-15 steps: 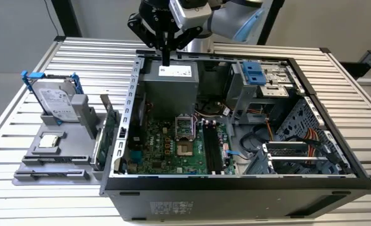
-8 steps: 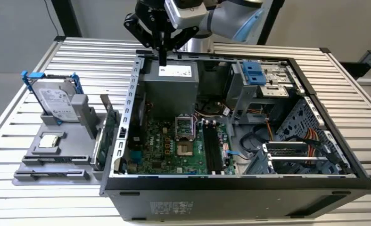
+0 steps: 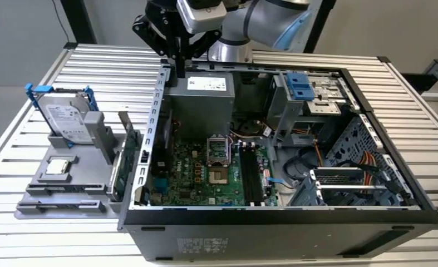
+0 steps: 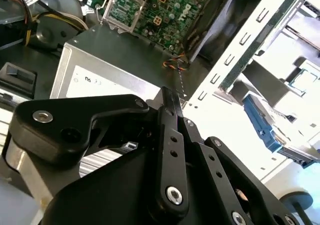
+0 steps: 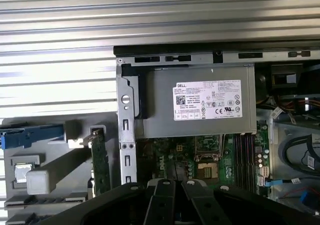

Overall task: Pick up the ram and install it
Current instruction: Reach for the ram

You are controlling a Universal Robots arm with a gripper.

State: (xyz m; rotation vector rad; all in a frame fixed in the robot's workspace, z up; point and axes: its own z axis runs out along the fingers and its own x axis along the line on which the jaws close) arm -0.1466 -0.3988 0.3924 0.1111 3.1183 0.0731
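**Gripper closed, empty, at the case's rear corner**

Fingers (image 4: 170,135) are pressed together with nothing between them. The gripper (image 3: 180,71) hangs over the rear corner of the open computer case (image 3: 278,219), just above the power supply (image 3: 200,103) inside it. Outside the case, against its side wall, a parts tray (image 3: 89,169) holds a hard drive (image 3: 63,119), a processor chip (image 3: 59,166) and a green card (image 3: 127,147). I cannot pick out the ram for certain. A long dark strip (image 3: 59,207) lies in that tray, well apart from the gripper.

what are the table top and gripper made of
Table top: probably bare aluminium, going by its silvery ribbed slats with a dull sheen. Gripper: matte black links with bright screws, either plastic or coated metal; the look leaves that open.
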